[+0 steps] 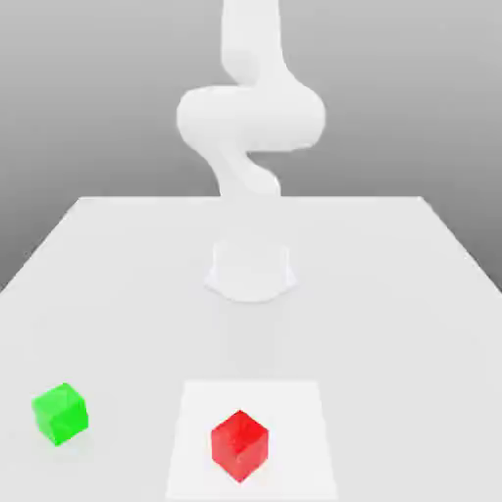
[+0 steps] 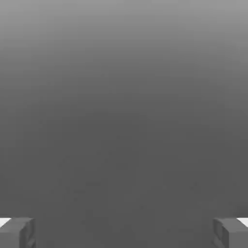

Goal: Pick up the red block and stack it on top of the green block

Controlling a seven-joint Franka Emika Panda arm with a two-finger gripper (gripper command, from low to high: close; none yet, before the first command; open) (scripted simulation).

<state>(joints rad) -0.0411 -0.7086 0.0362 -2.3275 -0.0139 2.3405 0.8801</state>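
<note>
Cubes first, nearest the front edge of the surface. Red block (image 1: 239, 445) sits close to that front edge, slightly toward the exterior view's left of centre, resting on a paler square patch (image 1: 294, 412) marked on the table top. It stands flat, turned so one vertical edge faces the camera (two side faces and the top visible); being a cube, it has no long axis to speak of. Green block (image 1: 61, 412) lies near the front corner on the exterior view's left, a little farther back than the red one and well apart from it, off the pale patch. It is also flat on the surface, rotated at a small angle.

Table (image 1: 412, 294) is plain white, wide at the front and narrowing toward the back edge. Arm base (image 1: 250, 270) stands around the middle of the surface, well behind both cubes, with white arm links (image 1: 250, 113) rising and curling above it. Neither cube touches the arm.

Gripper (image 2: 124, 232): in the hand view two grey fingertips (image 2: 19, 232) sit far apart at opposite sides, jaws released wide, nothing between them; behind them plain grey backdrop. Room beyond the table's back edge is the same flat grey gradient.
</note>
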